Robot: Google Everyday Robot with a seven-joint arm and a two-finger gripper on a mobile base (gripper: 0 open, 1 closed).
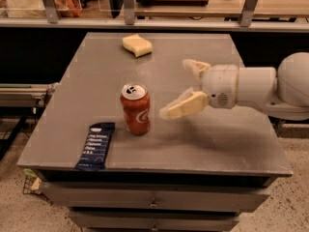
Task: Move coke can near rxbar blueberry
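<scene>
Glossy red metal can (135, 111), silver top, glossy navy bar (95, 146) at its 8 o'clock, matt grey table (217, 144), smooth cream plastic gripper (175, 90) at can's 3 o'clock, rough yellow sponge (137, 45).

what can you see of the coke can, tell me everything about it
The coke can is a small red cylinder, metal by the look, with white script on its side and a silver top. It stands upright on the grey table, near the front left in the view. The rxbar blueberry lies close at its front left, apparently not touching. The gripper hangs open to the can's right in the view, apart from it; only the table touches the can.
</scene>
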